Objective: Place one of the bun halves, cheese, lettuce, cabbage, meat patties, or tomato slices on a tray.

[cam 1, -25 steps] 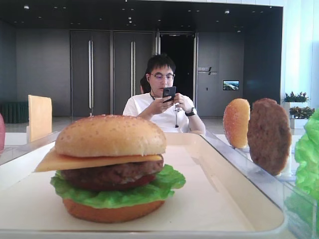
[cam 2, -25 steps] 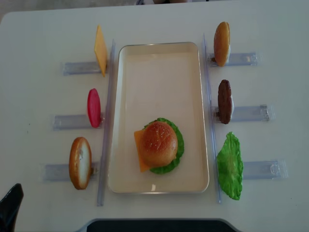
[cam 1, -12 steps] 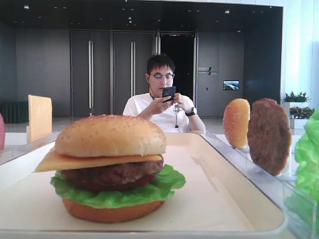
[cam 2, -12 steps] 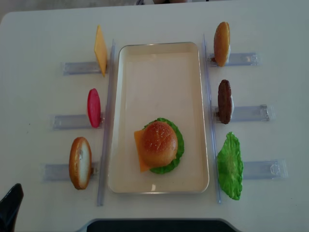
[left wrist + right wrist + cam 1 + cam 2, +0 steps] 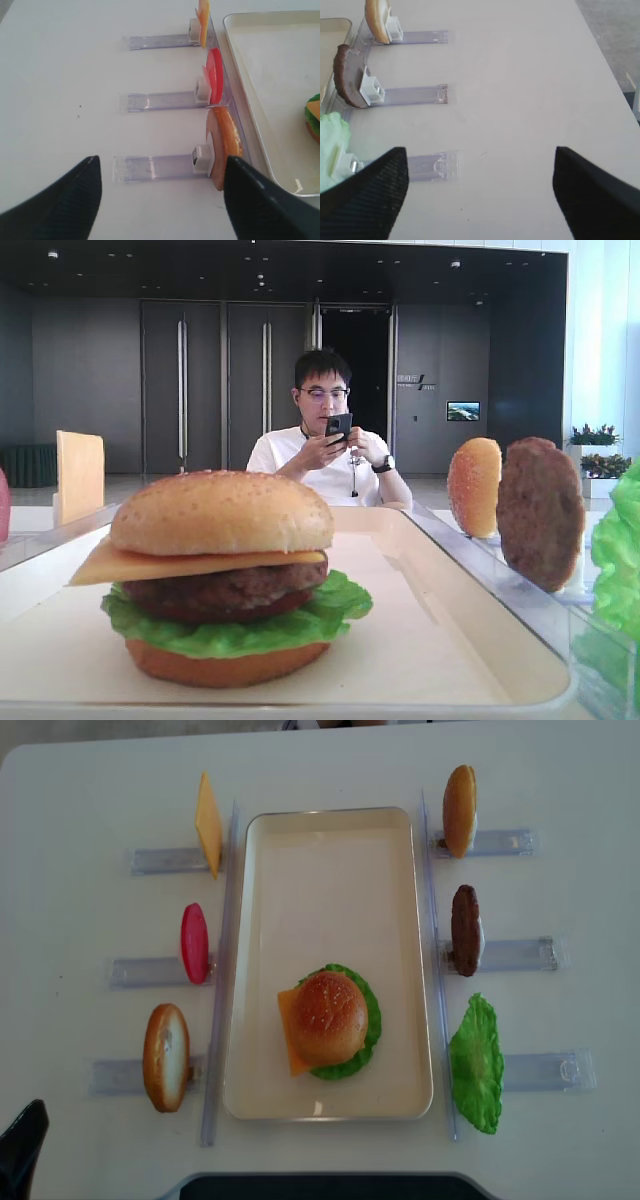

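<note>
The cream tray (image 5: pixel 330 890) lies in the middle with a stacked burger (image 5: pixel 328 1020) at its near end. A sesame bun half (image 5: pixel 222 512) tops the burger's cheese, patty and lettuce. On clear stands left of the tray are a cheese slice (image 5: pixel 208 824), a red tomato slice (image 5: pixel 194 942) and a smooth orange-brown bun (image 5: pixel 166 1057). Right of it stand a golden bun half (image 5: pixel 459 810), a meat patty (image 5: pixel 465 930) and a lettuce leaf (image 5: pixel 476 1063). My left gripper (image 5: pixel 161 161) is open and empty, short of the orange-brown bun (image 5: pixel 226 145). My right gripper (image 5: pixel 479 150) is open and empty, right of the lettuce (image 5: pixel 332 145).
Long clear rails (image 5: pixel 216 970) run along both sides of the tray. A dark panel (image 5: pixel 320 1186) sits at the table's near edge. A person (image 5: pixel 325 455) sits beyond the far end with a phone.
</note>
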`<act>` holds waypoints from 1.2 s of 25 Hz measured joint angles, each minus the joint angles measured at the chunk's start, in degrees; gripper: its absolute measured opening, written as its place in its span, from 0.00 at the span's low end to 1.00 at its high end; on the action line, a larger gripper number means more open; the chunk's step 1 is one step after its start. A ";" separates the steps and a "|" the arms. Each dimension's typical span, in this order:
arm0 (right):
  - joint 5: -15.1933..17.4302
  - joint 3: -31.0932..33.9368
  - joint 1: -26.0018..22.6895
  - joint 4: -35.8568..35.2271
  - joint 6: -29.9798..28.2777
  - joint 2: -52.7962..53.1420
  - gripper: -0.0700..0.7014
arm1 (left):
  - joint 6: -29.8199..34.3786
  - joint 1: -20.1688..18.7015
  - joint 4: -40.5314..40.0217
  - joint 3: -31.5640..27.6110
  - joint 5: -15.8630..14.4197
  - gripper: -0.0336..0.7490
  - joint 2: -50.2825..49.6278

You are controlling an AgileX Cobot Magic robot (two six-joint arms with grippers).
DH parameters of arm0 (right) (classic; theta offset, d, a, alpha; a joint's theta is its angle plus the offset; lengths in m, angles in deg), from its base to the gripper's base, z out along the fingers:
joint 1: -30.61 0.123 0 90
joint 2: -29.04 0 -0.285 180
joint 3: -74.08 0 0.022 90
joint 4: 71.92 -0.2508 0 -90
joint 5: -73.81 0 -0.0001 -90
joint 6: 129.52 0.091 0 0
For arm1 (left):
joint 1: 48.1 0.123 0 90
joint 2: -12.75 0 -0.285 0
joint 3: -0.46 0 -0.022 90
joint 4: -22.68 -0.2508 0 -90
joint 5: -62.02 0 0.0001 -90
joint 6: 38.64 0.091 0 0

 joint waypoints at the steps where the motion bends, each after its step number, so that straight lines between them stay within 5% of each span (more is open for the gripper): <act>1: -0.28 0.00 0.00 0.00 -0.06 0.00 0.85 | 0.00 0.00 0.00 0.00 0.00 0.78 0.00; 30: -0.81 0.04 0.00 -0.05 -0.24 0.00 0.85 | 0.00 0.00 0.00 0.00 0.00 0.78 0.00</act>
